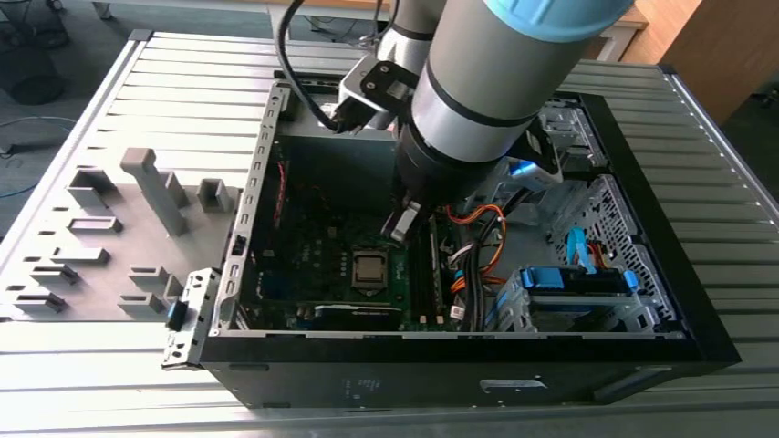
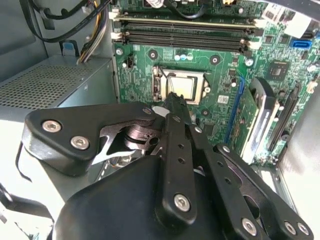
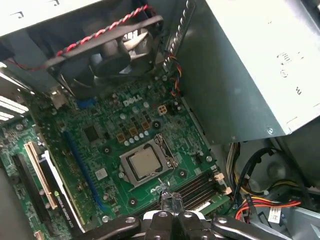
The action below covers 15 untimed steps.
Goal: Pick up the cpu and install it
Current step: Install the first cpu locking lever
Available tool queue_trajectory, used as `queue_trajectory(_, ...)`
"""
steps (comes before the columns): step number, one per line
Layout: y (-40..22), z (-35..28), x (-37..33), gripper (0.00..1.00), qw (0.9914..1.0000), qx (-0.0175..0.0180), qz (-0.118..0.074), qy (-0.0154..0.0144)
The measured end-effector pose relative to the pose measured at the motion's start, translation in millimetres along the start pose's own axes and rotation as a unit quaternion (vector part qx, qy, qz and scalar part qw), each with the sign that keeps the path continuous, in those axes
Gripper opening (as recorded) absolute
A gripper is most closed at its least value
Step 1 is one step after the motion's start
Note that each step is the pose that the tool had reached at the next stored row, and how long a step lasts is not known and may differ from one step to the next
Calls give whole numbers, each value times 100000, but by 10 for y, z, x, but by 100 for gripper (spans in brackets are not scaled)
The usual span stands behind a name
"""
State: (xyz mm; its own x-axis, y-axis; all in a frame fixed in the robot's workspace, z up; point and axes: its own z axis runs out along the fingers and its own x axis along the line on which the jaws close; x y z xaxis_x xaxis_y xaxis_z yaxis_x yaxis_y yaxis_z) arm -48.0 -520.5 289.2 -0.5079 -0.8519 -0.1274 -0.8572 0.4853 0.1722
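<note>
We found the cpu seated flat in its socket on the green motherboard, just below and beside the end effector, whose fingers were drawn together, gripping nothing, above the board

A grey plastic block tray lies beside the open black computer case on the slatted metal table.
</note>
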Motion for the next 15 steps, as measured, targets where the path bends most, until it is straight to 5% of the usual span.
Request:
queue_trajectory(3, 5, 32, 11, 11, 99998, 484, -114, -287)
queue_trajectory(7, 5, 33, 11, 11, 99998, 498, -118, -288)
queue_trajectory(10, 6, 38, 12, 11, 99996, 273, -173, -845)
queue_trajectory(15, 27, 94, 38, 11, 99994, 506, -234, -975)
